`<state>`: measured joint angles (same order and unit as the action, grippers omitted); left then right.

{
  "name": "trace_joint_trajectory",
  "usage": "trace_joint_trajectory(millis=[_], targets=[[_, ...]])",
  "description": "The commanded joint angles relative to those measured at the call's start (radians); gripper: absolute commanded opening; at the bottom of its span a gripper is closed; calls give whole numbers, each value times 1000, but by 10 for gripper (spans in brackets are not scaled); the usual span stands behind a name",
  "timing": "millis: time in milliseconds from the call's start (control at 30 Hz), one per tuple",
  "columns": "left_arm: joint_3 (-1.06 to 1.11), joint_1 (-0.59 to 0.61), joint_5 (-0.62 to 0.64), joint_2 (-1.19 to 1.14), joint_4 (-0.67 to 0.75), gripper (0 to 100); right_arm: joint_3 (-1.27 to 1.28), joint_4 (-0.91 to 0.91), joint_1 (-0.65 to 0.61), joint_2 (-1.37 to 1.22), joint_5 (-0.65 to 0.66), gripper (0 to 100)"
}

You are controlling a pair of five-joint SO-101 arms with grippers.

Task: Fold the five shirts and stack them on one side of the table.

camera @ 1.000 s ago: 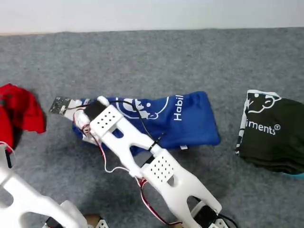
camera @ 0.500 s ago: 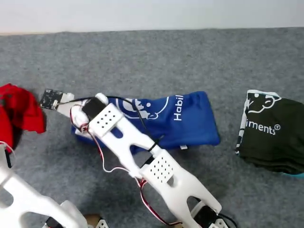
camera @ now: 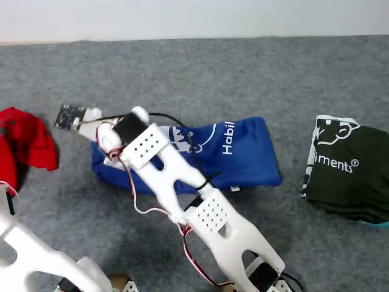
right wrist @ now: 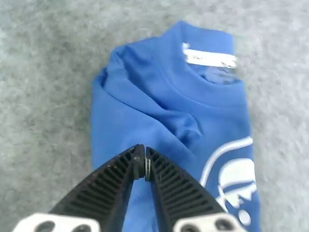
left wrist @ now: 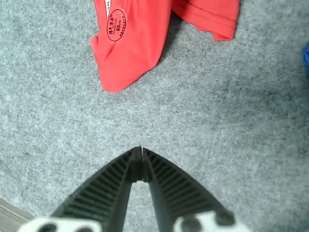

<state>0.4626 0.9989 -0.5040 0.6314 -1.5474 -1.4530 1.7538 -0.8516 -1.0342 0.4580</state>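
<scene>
Fingers (left wrist: 111, 186) of the left gripper (left wrist: 141, 157) are pressed together tip to tip in the left wrist view, held over the bare grey table (left wrist: 231, 121). Ahead of the tips lies the red shirt (left wrist: 135, 38), crumpled, with a round sticker (left wrist: 116, 24) on it.

From the right wrist view, the right gripper (right wrist: 141, 162) also has its fingers (right wrist: 169, 193) closed against each other, poised above the collar end of the blue shirt (right wrist: 212, 96). A white neck label (right wrist: 210, 58) shows inside the collar.

Looking down from the high view, the blue shirt (camera: 237, 152) lies folded into a long strip across the middle of the table (camera: 213, 73), and the right arm (camera: 176, 176) stretches over its left end. At the left edge sits the red shirt (camera: 21, 143), near the left arm (camera: 27, 252). A dark shirt (camera: 349, 170) lies folded at the right edge, well apart from the blue one
</scene>
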Motion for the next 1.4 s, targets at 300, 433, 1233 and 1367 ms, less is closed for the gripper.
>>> trace_joint_trajectory(millis=[300,433,1233,1367], targets=[[-5,-6,-8,23,68,6,600,44,39,489,-178,11],[-5,-25,-8,18,72,6,792,41,-13,588,-219,11],[-5,-81,-6,25,64,6,733,-174,130,291,-20,11],[-5,-81,-6,25,64,6,666,-171,101,205,-20,11]])
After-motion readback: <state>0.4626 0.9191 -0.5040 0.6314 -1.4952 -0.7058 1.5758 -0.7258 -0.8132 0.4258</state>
